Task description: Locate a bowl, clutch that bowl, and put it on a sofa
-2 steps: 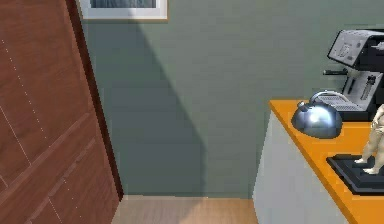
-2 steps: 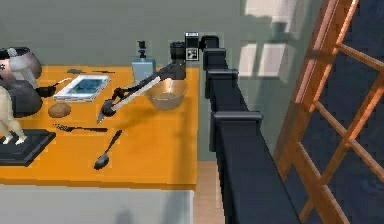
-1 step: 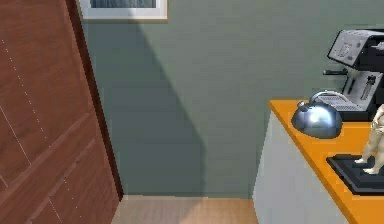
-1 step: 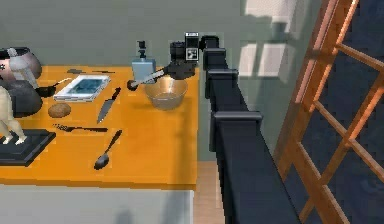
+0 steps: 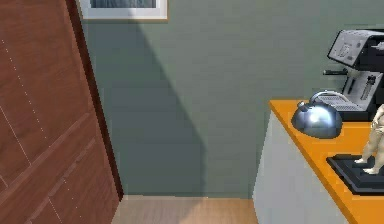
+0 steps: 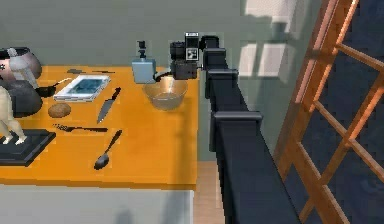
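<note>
Hand (image 6: pixel 174 69) near bowl (image 6: pixel 165 96) — on orange counter (image 6: pixel 150 150).

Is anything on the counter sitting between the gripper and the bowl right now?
Nothing visible does. The gripper is right by the bowl on the orange counter. A small bottle stands left of the gripper in the arm side view, not between them.
</note>
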Available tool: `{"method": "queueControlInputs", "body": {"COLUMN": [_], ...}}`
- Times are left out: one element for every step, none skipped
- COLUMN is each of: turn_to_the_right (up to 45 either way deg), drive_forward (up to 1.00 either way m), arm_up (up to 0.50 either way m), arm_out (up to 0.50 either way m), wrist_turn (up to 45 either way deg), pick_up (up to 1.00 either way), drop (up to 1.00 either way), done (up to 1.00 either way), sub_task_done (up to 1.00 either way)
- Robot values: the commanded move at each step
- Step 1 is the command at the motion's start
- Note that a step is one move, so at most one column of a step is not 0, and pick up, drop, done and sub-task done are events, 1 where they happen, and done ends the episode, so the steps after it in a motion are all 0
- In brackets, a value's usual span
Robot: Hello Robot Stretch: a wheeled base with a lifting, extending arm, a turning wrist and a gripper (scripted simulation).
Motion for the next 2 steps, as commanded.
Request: {"method": "queueControlInputs", "body": {"turn_to_the_right": [0.0, 0.0], "drive_forward": [0.0, 0.0], "arm_up": [-0.08, 0.0], "arm_out": [0.0, 0.0], "wrist_turn": [0.0, 0.0], "pick_up": [0.0, 1.0], "drop": [0.0, 0.0], "done": [0.0, 0.0], "sub_task_done": [0.0, 0.0]}}
